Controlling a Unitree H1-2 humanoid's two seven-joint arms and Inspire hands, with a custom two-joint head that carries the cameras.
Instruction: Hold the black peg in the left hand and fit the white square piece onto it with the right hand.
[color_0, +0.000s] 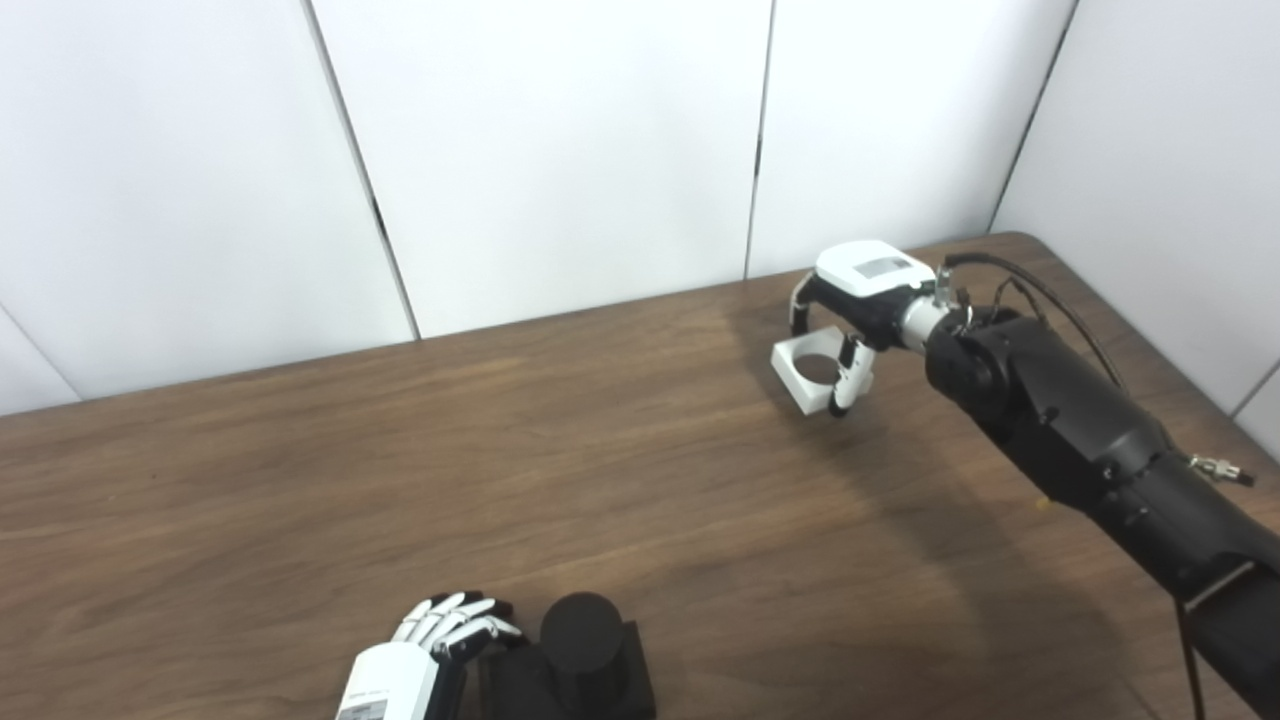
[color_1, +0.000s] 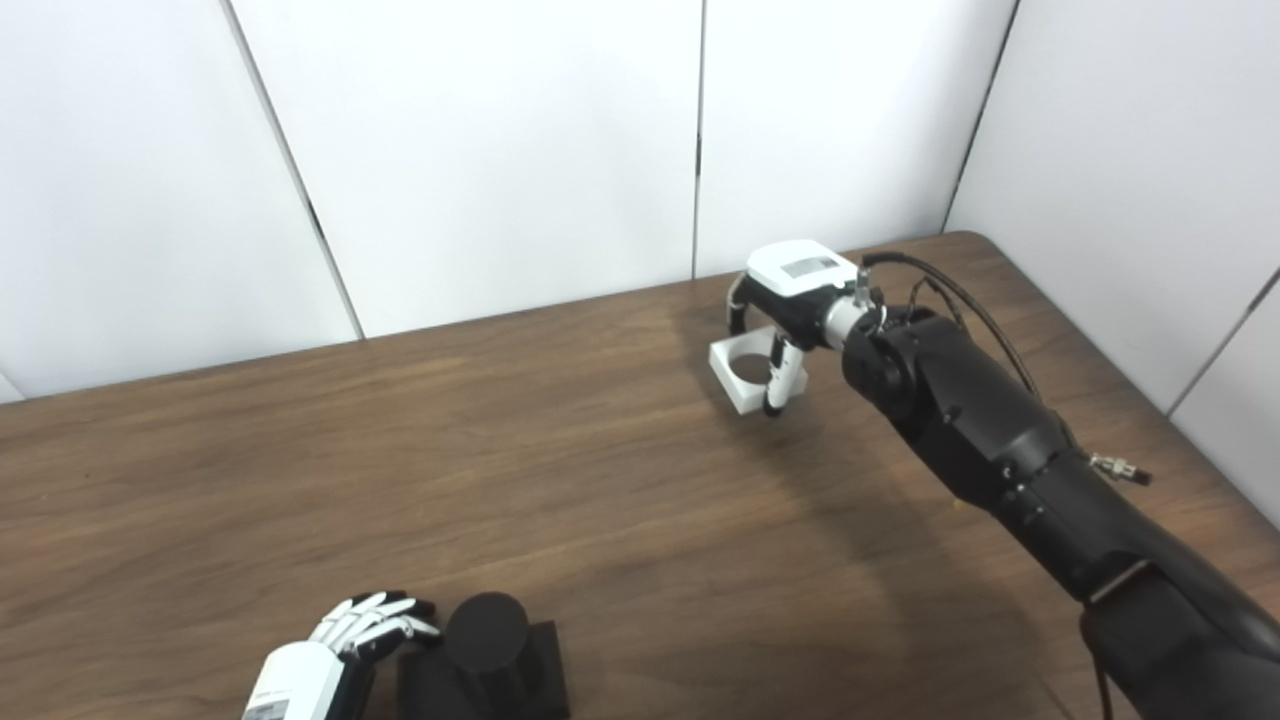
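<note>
The black peg (color_0: 582, 628) is a short round post on a square black base (color_0: 628, 672), standing at the table's near edge. My left hand (color_0: 432, 648) lies just left of it, fingers stretched toward the base's left corner and not wrapped round the post; its thumb is hidden. Far across the table at the right, the white square piece (color_0: 806, 372) with a round hole sits low over the tabletop in my right hand (color_0: 858, 300). That hand's fingers curl behind the piece and its thumb presses the front corner.
The brown wooden table (color_0: 400, 480) stretches between the two hands. White wall panels (color_0: 560, 150) close off the back and right sides. My black right forearm (color_0: 1080, 430) crosses the table's right part, with a cable looping over the wrist.
</note>
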